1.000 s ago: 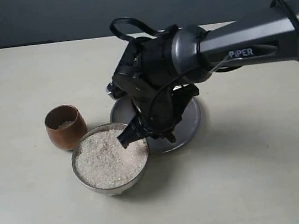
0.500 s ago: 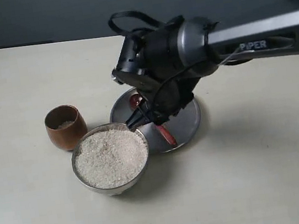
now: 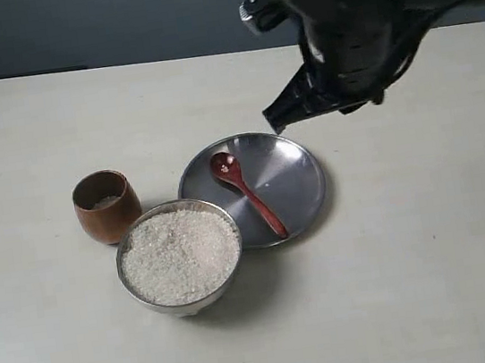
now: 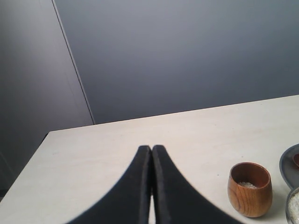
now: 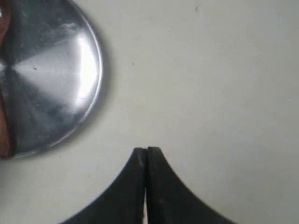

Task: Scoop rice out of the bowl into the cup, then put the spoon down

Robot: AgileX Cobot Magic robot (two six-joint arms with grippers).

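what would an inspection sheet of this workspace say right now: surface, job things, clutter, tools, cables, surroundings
surface: pale table, no spilled grains seen
job's things: bowl nearly full of rice; cup upright beside the bowl, a few grains at its bottom; spoon lying on the flat steel plate, nothing gripping it
clutter: nothing seen
grippers: left tool shut and empty, over bare table away from the cup; right tool shut and empty, raised above the table beside the plate
cables: dark cable along the right arm's wrist, clear of the dishes
surroundings: plain grey wall behind the table
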